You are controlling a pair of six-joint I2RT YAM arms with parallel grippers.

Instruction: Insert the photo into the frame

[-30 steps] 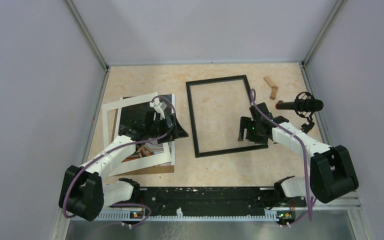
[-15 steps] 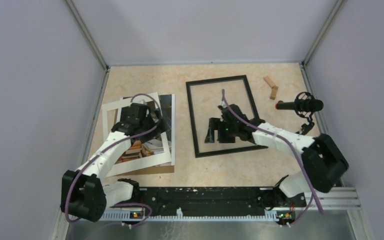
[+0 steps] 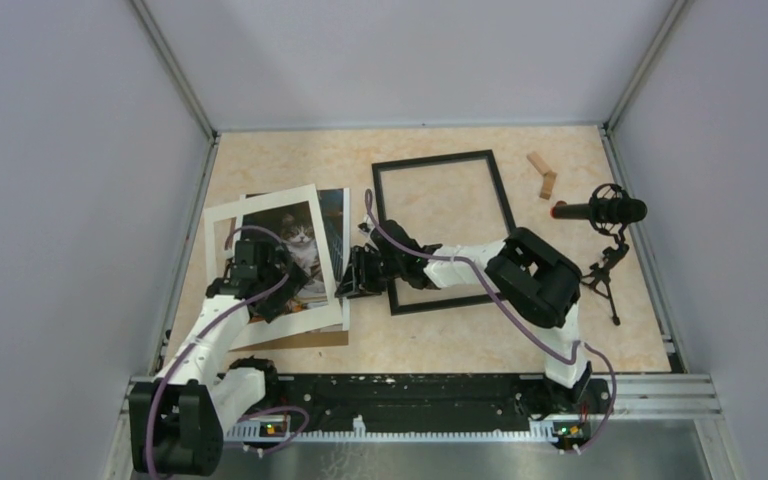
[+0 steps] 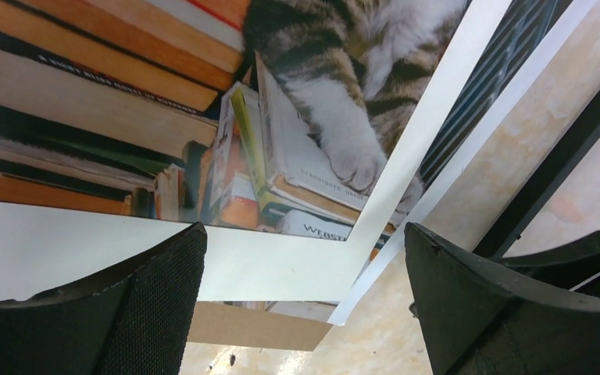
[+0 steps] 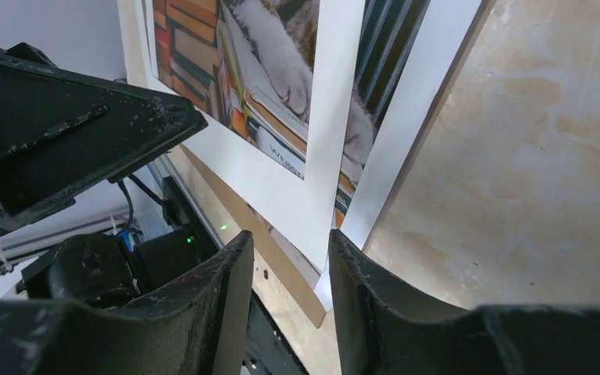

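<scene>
Both arms stretch low to the photo: left tool wide apart, right tool narrow-gapped, grip unclear.

White arm links, black joints, purple cables; black textured gripper fingers

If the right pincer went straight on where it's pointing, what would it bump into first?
Most likely the corner of the photo, poking out under the white mat, just ahead of the right pincer. Depth is hard to judge.
</scene>
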